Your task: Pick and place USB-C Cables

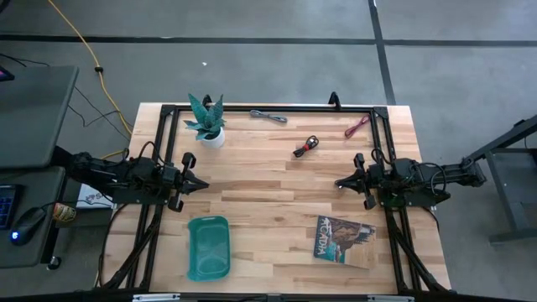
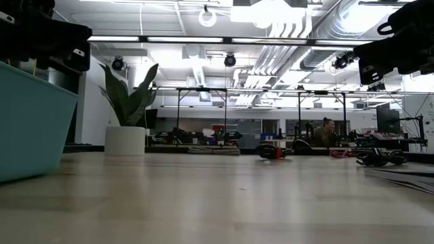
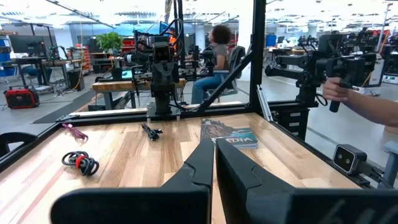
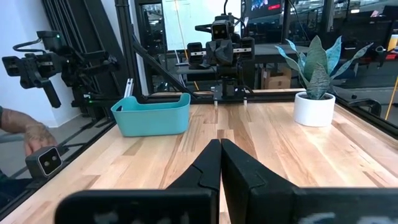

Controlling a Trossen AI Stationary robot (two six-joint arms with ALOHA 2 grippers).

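Landmark: the teal tray sits on the wooden table at its near edge, left of centre.
Left gripper: hovers over the table just beyond the tray, fingers pressed together, holding nothing.
Right gripper: hovers well to the right of the tray, facing the left gripper, fingers together and empty.
Grey cable: lies at the far edge of the table, well beyond the tray.
Black-and-red cable: a small coil beyond and to the right of the tray, nearer to it than the grey cable.
Maroon cable: farthest from the tray, near the far right corner.
Potted plant: stands straight beyond the tray, near the far edge.
Magazine: lies flat to the right of the tray, at the near edge.
Person's hand: beyond the table in the left wrist view, gripping a robot arm's handle.
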